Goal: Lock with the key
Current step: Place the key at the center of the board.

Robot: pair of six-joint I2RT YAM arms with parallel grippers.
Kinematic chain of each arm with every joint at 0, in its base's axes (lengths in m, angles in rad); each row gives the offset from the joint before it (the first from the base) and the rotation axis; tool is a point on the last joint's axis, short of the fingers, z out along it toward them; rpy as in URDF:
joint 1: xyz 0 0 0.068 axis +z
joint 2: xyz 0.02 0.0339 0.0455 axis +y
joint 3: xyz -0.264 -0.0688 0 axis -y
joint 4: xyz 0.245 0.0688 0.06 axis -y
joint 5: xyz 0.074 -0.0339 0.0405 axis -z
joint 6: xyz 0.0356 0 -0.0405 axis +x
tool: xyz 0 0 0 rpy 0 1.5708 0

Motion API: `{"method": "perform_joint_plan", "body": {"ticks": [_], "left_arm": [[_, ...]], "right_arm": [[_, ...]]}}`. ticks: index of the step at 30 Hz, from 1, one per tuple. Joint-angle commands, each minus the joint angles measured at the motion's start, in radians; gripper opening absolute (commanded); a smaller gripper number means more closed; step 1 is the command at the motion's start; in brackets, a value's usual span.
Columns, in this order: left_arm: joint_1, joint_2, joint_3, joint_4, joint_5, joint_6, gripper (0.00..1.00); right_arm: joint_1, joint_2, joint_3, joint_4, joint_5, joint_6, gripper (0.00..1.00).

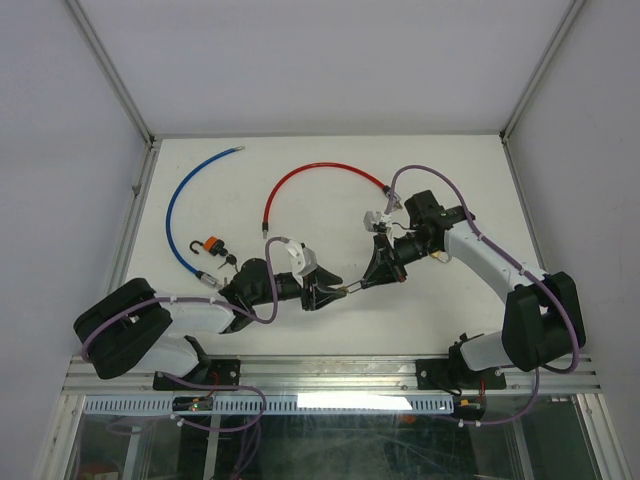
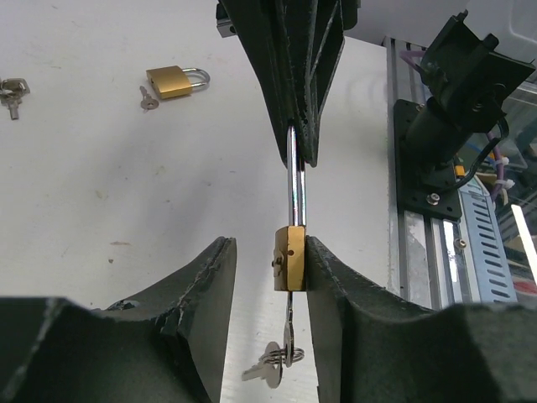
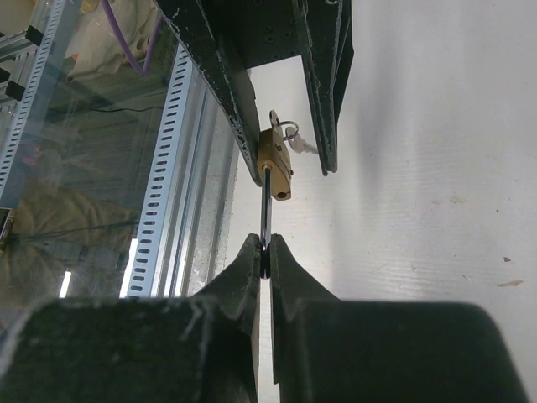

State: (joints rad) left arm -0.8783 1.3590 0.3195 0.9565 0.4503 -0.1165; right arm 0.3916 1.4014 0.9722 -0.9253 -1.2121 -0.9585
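A small brass padlock [image 2: 290, 258] hangs in the air over the table's near half, between the two grippers [image 1: 352, 288]. My right gripper [image 3: 265, 248] is shut on its steel shackle [image 3: 265, 210]. A key [image 2: 289, 323] sits in the bottom of the lock, and a ring with a second key dangles from it. My left gripper [image 2: 270, 245] stands open around the lock body. Its right finger [image 2: 323, 260] touches the body, while the left finger [image 2: 220, 260] is a clear gap away. In the right wrist view the padlock [image 3: 275, 159] shows between the left gripper's fingers.
Another brass padlock [image 2: 172, 81] with its key [image 2: 148, 99] lies on the white table, and a loose key bunch [image 2: 10, 91] lies farther off. A blue cable [image 1: 180, 205], a red cable [image 1: 310, 180] and an orange padlock [image 1: 210, 245] lie at the back. An aluminium rail [image 2: 419, 235] runs along the near edge.
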Motion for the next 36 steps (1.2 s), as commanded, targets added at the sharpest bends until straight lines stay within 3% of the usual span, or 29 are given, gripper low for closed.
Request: {"method": "perform_joint_plan", "body": {"ticks": [1,5,13,17,36], "left_arm": [[-0.014,0.017,0.046,0.01,-0.001,0.033,0.38],[-0.016,0.025,0.053,-0.003,0.02,0.039,0.35],[-0.016,0.031,0.07,-0.041,0.073,0.056,0.17],[-0.016,0.037,0.077,-0.056,0.102,0.06,0.0],[-0.014,0.05,0.062,0.063,0.172,0.056,0.0]], "right_arm": [[0.007,-0.006,0.041,0.011,-0.046,0.01,0.0],[0.007,-0.006,0.04,0.013,-0.046,0.01,0.0],[0.011,-0.01,0.034,0.014,-0.046,-0.007,0.0],[0.014,-0.017,0.026,0.011,-0.05,-0.029,0.0],[0.079,-0.015,-0.029,0.023,-0.089,-0.152,0.0]]}}
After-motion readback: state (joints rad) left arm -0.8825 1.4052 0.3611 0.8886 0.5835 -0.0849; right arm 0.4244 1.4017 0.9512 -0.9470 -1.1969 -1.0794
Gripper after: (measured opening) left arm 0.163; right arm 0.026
